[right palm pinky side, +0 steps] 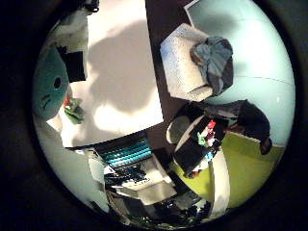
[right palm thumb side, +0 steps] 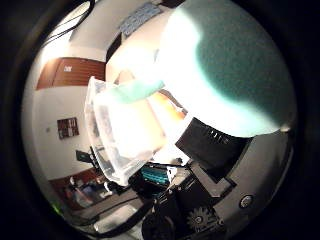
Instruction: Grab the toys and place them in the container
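A big teal plush toy [right palm thumb side: 225, 65] fills much of the right thumb side palm view, close against the palm. Black and geared parts of my right hand [right palm thumb side: 195, 190] lie right beside it, and the hand seems shut on it. One teal limb of the plush hangs over a clear plastic container [right palm thumb side: 112, 135]. In the right little finger side palm view, the plush [right palm pinky side: 48, 82] shows at the edge. A small red and green toy [right palm pinky side: 72, 106] lies by it on the white table [right palm pinky side: 120, 67], which is far below.
A white basket-like seat with a grey cloth [right palm pinky side: 197, 58] stands beside the table. A dark stand with colourful bits [right palm pinky side: 207, 135] is on the floor near a yellow-green patch [right palm pinky side: 241, 168]. Hand parts [right palm pinky side: 135, 168] show at the table's edge.
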Controlling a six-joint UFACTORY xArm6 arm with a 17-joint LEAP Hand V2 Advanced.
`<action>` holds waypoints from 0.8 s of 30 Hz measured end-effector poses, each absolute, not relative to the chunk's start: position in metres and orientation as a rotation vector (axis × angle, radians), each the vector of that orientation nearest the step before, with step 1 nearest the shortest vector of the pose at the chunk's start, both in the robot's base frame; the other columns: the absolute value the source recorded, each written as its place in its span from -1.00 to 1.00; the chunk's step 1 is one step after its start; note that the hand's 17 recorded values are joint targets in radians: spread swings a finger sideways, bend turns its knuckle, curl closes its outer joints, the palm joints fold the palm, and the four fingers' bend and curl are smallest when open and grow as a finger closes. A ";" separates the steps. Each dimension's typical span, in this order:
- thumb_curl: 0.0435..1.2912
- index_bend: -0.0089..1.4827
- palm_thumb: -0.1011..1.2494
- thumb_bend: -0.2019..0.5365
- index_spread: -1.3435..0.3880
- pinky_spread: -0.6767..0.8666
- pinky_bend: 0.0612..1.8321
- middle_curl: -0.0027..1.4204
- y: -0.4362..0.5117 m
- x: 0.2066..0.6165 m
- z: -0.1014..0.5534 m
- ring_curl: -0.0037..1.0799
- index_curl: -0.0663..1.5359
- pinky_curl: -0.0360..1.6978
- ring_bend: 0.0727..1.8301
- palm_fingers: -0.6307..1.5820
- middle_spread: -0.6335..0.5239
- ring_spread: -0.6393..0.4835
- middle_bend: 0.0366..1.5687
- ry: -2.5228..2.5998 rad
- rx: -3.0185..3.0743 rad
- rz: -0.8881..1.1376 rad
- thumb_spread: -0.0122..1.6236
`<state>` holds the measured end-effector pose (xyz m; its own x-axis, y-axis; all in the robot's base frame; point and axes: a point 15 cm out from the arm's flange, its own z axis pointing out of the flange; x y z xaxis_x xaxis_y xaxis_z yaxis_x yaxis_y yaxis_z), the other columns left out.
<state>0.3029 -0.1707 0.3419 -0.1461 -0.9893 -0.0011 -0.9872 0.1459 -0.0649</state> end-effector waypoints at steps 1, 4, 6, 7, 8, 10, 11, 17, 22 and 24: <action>0.14 0.49 0.77 -0.50 0.22 -0.38 0.37 0.26 -0.161 0.301 0.351 0.42 0.21 0.16 0.50 0.47 -0.20 -0.28 0.68 2.322 -2.048 -0.077 -0.23; 0.19 0.46 0.76 -0.50 0.23 -0.39 0.35 0.26 -0.129 0.293 0.382 0.44 0.24 0.21 0.49 0.47 -0.20 -0.28 0.69 2.269 -2.091 -0.097 -0.25; 0.21 0.45 0.76 -0.50 0.23 -0.39 0.34 0.25 -0.111 0.292 0.402 0.45 0.26 0.23 0.48 0.48 -0.19 -0.28 0.69 2.227 -2.106 -0.148 -0.25; 0.22 0.44 0.76 -0.50 0.22 -0.39 0.33 0.25 -0.102 0.292 0.409 0.45 0.26 0.24 0.48 0.48 -0.19 -0.28 0.69 2.209 -2.114 -0.161 -0.25; 0.23 0.43 0.75 -0.51 0.22 -0.39 0.32 0.25 -0.093 0.291 0.414 0.46 0.27 0.25 0.48 0.48 -0.19 -0.29 0.69 2.194 -2.120 -0.169 -0.25; 0.25 0.42 0.75 -0.50 0.22 -0.39 0.31 0.25 -0.073 0.291 0.420 0.47 0.29 0.27 0.47 0.48 -0.19 -0.29 0.69 2.158 -2.144 -0.171 -0.24; 0.26 0.42 0.74 -0.51 0.22 -0.39 0.30 0.25 -0.058 0.293 0.425 0.47 0.29 0.28 0.47 0.48 -0.19 -0.29 0.69 2.133 -2.157 -0.175 -0.25; 0.29 0.39 0.73 -0.51 0.21 -0.40 0.26 0.25 0.025 0.295 0.446 0.50 0.32 0.33 0.45 0.49 -0.19 -0.30 0.68 1.979 -2.229 -0.175 -0.26; 0.31 0.36 0.73 -0.51 0.21 -0.41 0.24 0.25 0.093 0.297 0.448 0.52 0.34 0.35 0.43 0.50 -0.19 -0.30 0.67 1.868 -2.277 -0.147 -0.26; 0.32 0.35 0.73 -0.51 0.21 -0.42 0.23 0.26 0.125 0.302 0.449 0.52 0.35 0.36 0.43 0.50 -0.19 -0.31 0.66 1.807 -2.313 -0.136 -0.26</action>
